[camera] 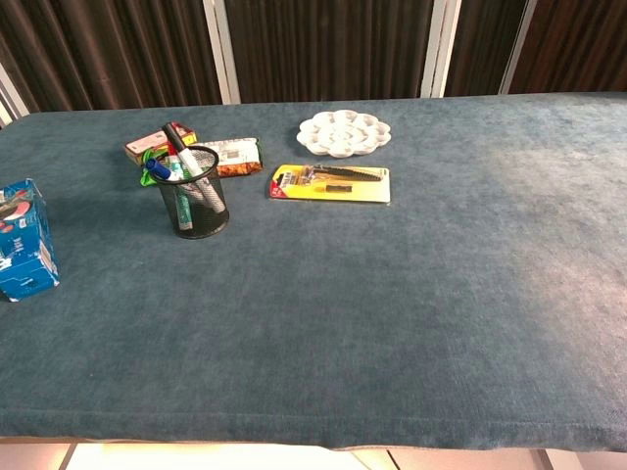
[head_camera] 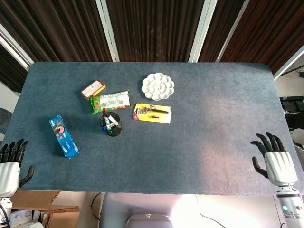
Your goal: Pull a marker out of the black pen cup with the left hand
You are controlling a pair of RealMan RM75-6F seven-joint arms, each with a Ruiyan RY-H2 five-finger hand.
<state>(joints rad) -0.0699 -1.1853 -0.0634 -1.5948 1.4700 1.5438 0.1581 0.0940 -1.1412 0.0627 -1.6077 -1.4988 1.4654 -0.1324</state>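
Observation:
The black mesh pen cup (head_camera: pixel 111 125) (camera: pixel 195 197) stands upright left of the table's middle. Markers (head_camera: pixel 108 119) (camera: pixel 182 155) lean out of it, one with a blue cap and one with a red tip. My left hand (head_camera: pixel 9 170) is at the front left corner of the table, far from the cup, its fingers spread with nothing in them. At the front right edge my right hand (head_camera: pixel 275 163) is likewise spread and holds nothing. The chest view shows neither hand.
A blue snack box (head_camera: pixel 63 136) (camera: pixel 24 238) lies left of the cup. Behind the cup lie a green packet (head_camera: pixel 110 101) and a small red-brown packet (head_camera: pixel 93 89). A yellow carded razor (head_camera: pixel 152 113) (camera: pixel 331 183) and a white palette (head_camera: pixel 158 86) (camera: pixel 344 132) lie toward the middle back.

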